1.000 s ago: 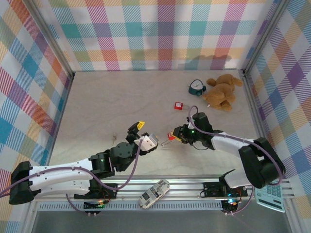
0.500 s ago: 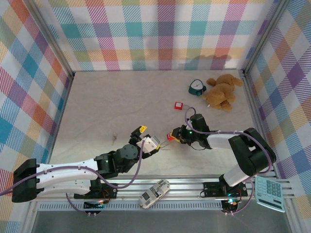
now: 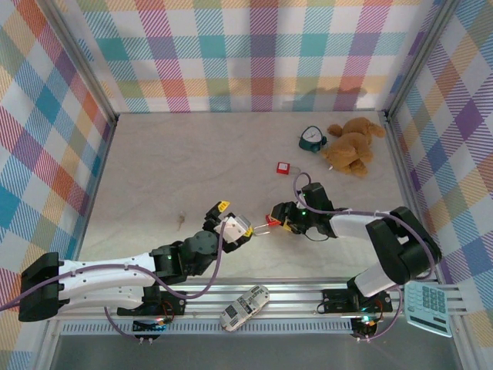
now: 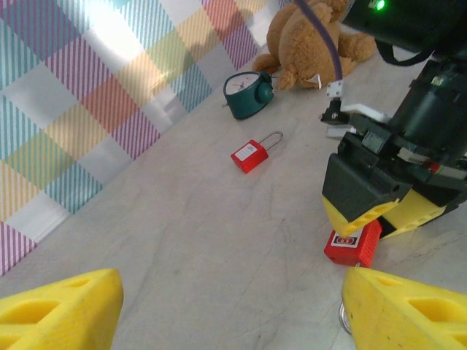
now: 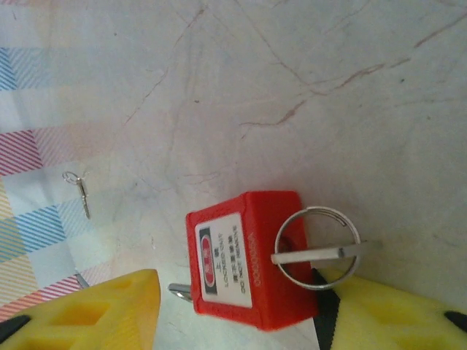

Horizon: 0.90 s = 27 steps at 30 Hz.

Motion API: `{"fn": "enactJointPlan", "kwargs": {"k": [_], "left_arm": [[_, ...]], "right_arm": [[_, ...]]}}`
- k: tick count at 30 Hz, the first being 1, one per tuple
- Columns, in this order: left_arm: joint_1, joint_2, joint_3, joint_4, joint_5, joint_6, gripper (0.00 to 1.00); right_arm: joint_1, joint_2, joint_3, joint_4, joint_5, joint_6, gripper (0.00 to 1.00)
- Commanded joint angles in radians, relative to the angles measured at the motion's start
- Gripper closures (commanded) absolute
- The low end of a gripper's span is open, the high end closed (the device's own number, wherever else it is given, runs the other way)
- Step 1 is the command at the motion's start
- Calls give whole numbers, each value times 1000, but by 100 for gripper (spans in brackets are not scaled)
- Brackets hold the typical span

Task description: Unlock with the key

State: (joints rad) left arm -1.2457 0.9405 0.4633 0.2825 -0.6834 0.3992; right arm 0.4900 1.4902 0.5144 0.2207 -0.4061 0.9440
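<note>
- Well to the left of the red padlock (image 5: 252,261) at the right arm's fingertips, we see a thin loose key (image 5: 79,192) with a tiny wire ring; it lies flat on the pale, veined, marble-look table (image 3: 169,162), touching nothing.
- Just left of the red padlock is the left gripper (image 3: 233,218); its blunt yellow plastic fingers (image 4: 62,310) are spread wide with nothing between them, and it stands apart from the padlock.
- Toward the arm bases from the red padlock, slightly left, a slim white remote (image 3: 245,306) lies on the ribbed metal rail.
- The red padlock itself is a boxy block of smooth plastic with a white label on one face; a flat metal key (image 5: 321,254) sits in its end with a round steel ring threaded through; a stub of bright shackle shows at the opposite end.
- The right gripper (image 3: 278,219) straddles the red padlock; one yellow wedge-shaped finger is close against the key end, while a sliver of table shows between the other finger and the shackle end; whether the fingers clamp it we cannot tell.
- Beyond the red padlock, slightly right, a second padlock (image 3: 283,167), also red, lies flat with its thin U-shaped shackle; farther right is a round teal clock (image 3: 311,139); a fuzzy brown teddy bear (image 3: 350,146) slumps just beside the clock.
- Far right of the red padlock, past the rail's end, lies a pale calculator (image 3: 427,308) with rows of buttons.
</note>
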Motion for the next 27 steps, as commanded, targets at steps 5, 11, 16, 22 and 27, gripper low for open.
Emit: {"fn": "enactJointPlan", "kwargs": {"k": [5,11,16,22,27], "left_arm": [[2,-74,-36,21,-63,-59,17],[4,-83,-70,101,-212,-110,10],[4,-80,-89,116,-398,-186,5],[7,-129,-72,-85,-509,-368,1],[13,-157,-32,-263,-512,-534,1]], "right_arm": [[-7,-213,55,-361,138,-128,29],[-7,-352,167,-622,275,-268,26],[-6,-292,342,-735,354,-400,27],[-6,-25,646,-901,517,-557,25],[-7,288,967,-1101,662,-695,21]]}}
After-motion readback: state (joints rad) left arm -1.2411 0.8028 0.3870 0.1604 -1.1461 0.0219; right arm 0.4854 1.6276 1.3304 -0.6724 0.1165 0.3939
